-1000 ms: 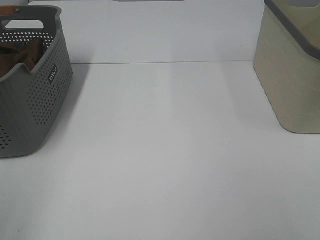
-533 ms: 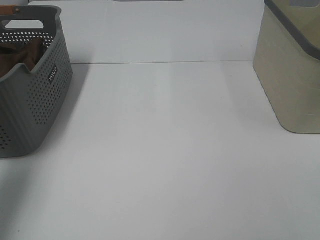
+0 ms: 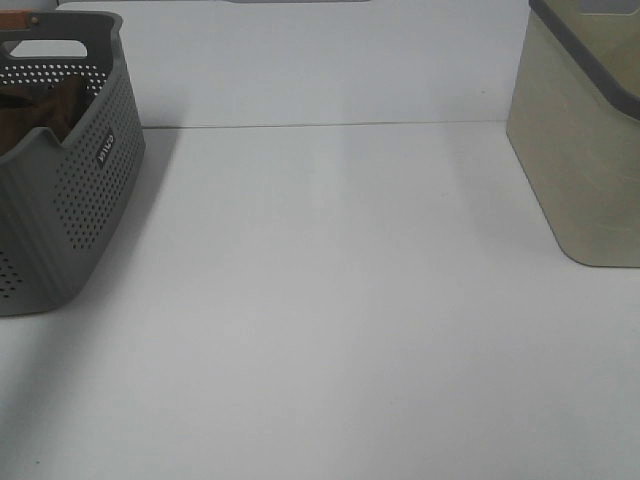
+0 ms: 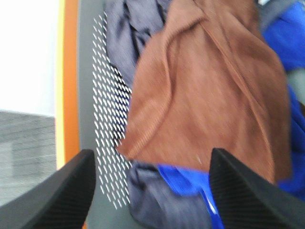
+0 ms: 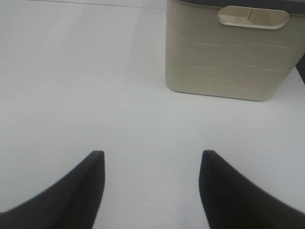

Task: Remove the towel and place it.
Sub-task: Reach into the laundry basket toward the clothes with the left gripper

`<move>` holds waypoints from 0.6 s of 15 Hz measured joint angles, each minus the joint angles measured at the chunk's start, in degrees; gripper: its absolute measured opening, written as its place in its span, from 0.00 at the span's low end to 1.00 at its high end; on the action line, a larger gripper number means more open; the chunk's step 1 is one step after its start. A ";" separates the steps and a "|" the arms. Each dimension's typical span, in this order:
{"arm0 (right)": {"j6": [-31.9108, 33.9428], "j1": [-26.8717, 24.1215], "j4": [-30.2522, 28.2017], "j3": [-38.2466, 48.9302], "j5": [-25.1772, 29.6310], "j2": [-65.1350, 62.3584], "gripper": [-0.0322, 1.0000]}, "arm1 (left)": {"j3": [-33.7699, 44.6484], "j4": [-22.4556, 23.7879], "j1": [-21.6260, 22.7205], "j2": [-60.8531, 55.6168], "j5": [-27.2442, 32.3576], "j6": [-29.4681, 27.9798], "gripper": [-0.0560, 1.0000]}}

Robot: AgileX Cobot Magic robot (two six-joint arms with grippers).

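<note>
From the high camera, the grey basket (image 3: 85,190) sits at about nine to ten o'clock on the white table (image 3: 340,300). A patch of the brown towel (image 3: 50,108) shows inside it, below the rim. A beige bin (image 3: 580,150) stands at about two o'clock, well apart from the basket. Neither arm shows in this view.

In the left wrist view, the left gripper (image 4: 151,152) hangs over the inside of the basket with its jaws spread wide and nothing between them. The towel (image 4: 205,95) lies crumpled directly beneath, on top of a grey cloth (image 4: 128,33) and a blue cloth (image 4: 281,38). The basket's perforated wall (image 4: 107,109) runs beside it, with an orange strip (image 4: 69,71) beyond the wall. The picture is slightly blurred, and no white tag can be made out.

In the right wrist view, the right gripper (image 5: 152,155) is also wide open and empty, above bare table (image 5: 71,71), with the beige bin (image 5: 228,52) ahead of it.

The step in hand looks like the reach for the towel; no grasp has been made. The next move calls for lowering the left gripper onto a raised fold of brown cloth and closing on that alone. Catching the grey or blue cloth underneath would drag the wrong things out.
</note>
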 joint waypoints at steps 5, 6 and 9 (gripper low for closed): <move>0.00 0.00 0.00 0.00 0.00 0.00 0.58 | -17.65 1.09 0.00 16.90 2.29 10.89 0.66; 0.00 0.00 0.00 0.00 0.00 0.00 0.58 | -18.16 1.20 0.00 17.70 2.29 11.34 0.66; 0.00 0.00 0.00 0.00 0.00 0.00 0.58 | -20.40 4.93 0.00 22.86 0.11 12.09 0.66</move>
